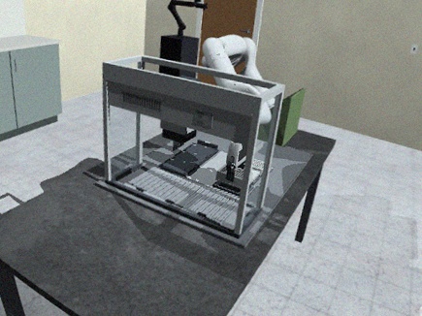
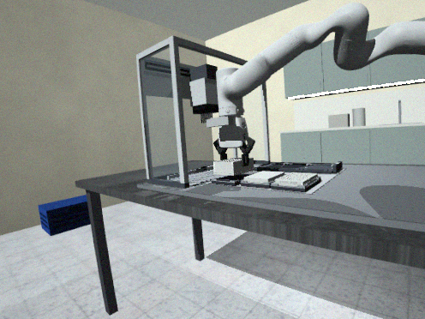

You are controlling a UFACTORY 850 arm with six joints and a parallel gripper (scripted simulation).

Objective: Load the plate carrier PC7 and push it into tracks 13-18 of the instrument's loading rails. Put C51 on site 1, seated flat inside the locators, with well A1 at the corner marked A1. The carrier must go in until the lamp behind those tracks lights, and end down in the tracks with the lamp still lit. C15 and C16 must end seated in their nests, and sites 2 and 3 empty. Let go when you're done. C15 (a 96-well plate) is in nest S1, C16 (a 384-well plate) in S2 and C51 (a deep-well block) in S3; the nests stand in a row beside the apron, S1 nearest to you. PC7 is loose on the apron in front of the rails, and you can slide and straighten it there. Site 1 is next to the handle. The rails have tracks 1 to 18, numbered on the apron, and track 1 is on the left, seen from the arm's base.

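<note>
My gripper (image 2: 234, 161) is shut on C51 (image 2: 233, 166), a pale deep-well block, gripping it from above. The block hangs just over its dark nest S3 (image 2: 227, 181); whether they still touch I cannot tell. In the top view the gripper (image 1: 231, 172) stands behind the frame's right post, over the same dark nest (image 1: 226, 187). C16 (image 2: 262, 176) and C15 (image 2: 296, 180) lie flat in the two nests beside it. The dark carrier PC7 (image 1: 191, 157) lies on the apron in front of the rails (image 1: 185, 195); it also shows in the exterior view (image 2: 300, 166) behind the plates.
The instrument's grey frame (image 1: 191, 87) stands over the rails, with a pipetting head (image 2: 205, 94) hanging close beside my wrist. A frame post (image 2: 179, 111) stands left of the nests. A green panel (image 1: 290, 116) is at the table's far edge.
</note>
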